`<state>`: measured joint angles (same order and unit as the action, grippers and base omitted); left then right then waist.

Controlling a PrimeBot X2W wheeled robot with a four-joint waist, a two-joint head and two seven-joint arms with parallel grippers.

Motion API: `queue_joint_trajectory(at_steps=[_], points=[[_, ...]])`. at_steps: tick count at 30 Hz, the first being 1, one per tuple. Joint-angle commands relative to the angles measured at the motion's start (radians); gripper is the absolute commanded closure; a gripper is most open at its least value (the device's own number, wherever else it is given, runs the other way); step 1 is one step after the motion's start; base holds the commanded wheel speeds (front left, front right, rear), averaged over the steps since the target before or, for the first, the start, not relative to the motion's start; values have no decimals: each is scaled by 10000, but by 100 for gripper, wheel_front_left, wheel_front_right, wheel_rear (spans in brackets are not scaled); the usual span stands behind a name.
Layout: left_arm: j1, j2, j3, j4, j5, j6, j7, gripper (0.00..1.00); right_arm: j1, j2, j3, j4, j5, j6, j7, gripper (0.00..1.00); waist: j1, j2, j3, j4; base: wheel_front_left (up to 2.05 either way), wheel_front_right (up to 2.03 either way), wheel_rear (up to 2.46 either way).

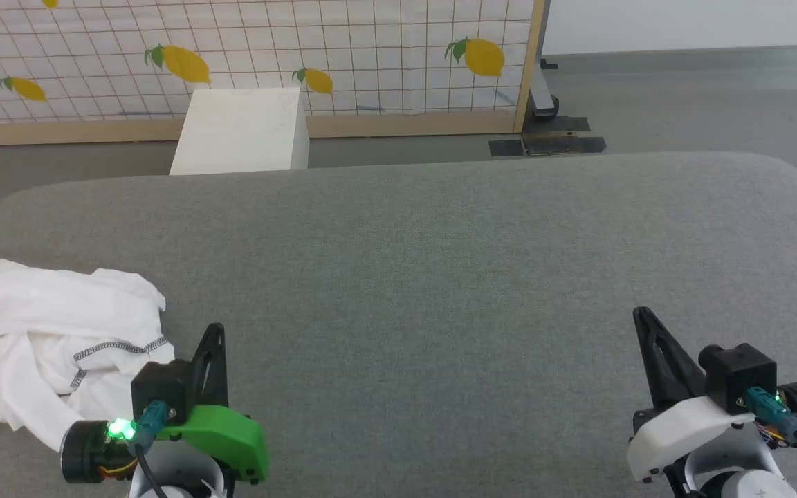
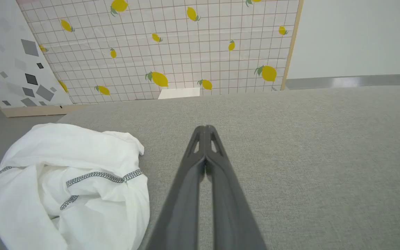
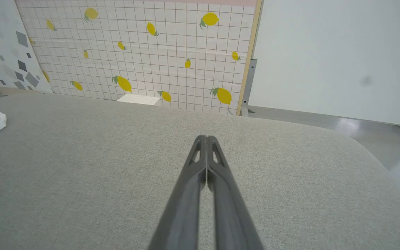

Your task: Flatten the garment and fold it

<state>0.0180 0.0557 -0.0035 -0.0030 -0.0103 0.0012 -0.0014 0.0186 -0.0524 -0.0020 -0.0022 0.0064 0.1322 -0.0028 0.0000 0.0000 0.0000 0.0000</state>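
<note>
The garment lies crumpled in a heap at the left end of the grey padded table, near its front edge, with dark zigzag-stitched seams showing on top. The left gripper is over the table just beside the heap and apart from it, its two dark fingers pressed together and holding nothing. The right gripper is over the table's right end, well apart from the garment, with its fingers likewise closed tip to tip and empty. Beyond the table's far edge, a white box stands before a lemon-printed panel.
</note>
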Motion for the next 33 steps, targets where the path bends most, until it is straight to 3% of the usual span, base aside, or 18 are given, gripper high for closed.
queue_joint_trajectory(at_steps=[1, 6, 7, 33], points=[[-180, -55, 35, 30, 103, -12, 14, 100, -186, 22, 20, 22, -64, -15, 28, 100, 0, 0, 0, 0, 0, 0, 0], [-180, -55, 35, 30, 103, -12, 14, 100, -186, 22, 20, 22, -64, -15, 28, 100, 0, 0, 0, 0, 0, 0, 0], [0, 0, -2, 0, 0, 0, -2, 0, 1, 0, -2, 0, 1, 0, -2, 0, 0, 0, 0, 0, 0, 0, 0], [194, -6, -161, -150, -78, 24, -440, 0, 166, 2, -565, -57, 200, -1, -438, 0, 0, 0, -5, 22, 0, 0, 0]])
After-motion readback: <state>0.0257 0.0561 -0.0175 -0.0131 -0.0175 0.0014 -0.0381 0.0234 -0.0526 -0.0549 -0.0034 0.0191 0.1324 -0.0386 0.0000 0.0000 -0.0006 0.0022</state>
